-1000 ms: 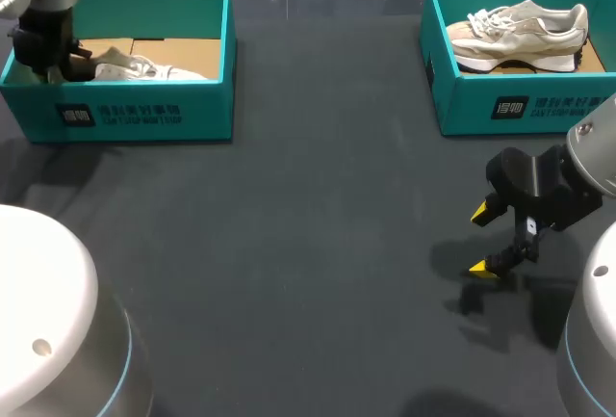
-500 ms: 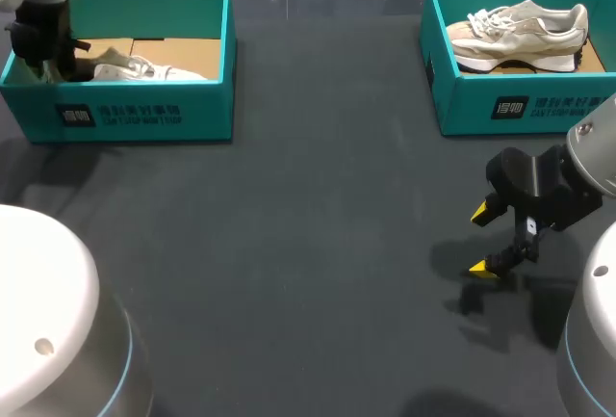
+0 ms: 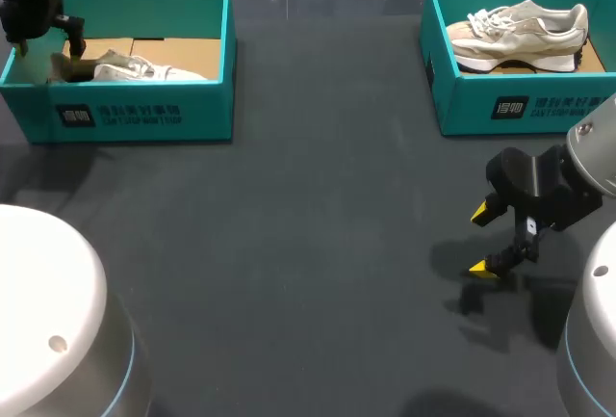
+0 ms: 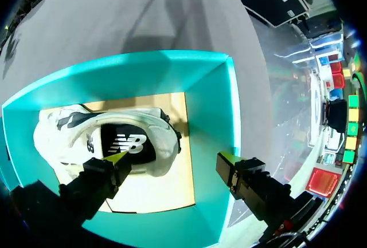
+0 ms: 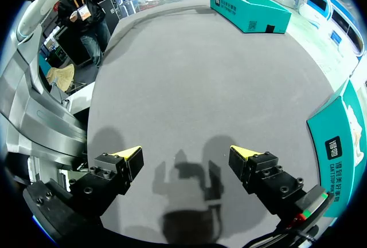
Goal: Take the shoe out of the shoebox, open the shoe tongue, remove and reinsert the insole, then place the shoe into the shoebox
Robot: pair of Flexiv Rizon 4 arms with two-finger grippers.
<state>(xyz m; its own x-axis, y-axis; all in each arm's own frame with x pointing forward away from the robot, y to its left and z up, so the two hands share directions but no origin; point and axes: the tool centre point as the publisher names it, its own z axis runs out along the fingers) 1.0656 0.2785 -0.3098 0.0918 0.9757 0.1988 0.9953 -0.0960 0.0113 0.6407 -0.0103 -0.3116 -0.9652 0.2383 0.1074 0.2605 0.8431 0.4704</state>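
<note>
Rising since a second ago, the left gripper (image 4: 172,159) now hangs over the near end of the left shoebox (image 3: 144,114), its fingers spread wide and holding nothing. One tip is above the heel opening of the white shoe (image 4: 86,130), which lies inside the box. Off to the right, the right gripper (image 3: 480,240) hovers well above the dark table (image 3: 308,273), wide open and empty, near the right shoebox (image 3: 520,104) with a second shoe (image 3: 520,32) in it.

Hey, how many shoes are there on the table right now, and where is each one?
2. A white shoe lies inside the left shoebox. A beige shoe lies inside the right shoebox. The box walls could hide another.
</note>
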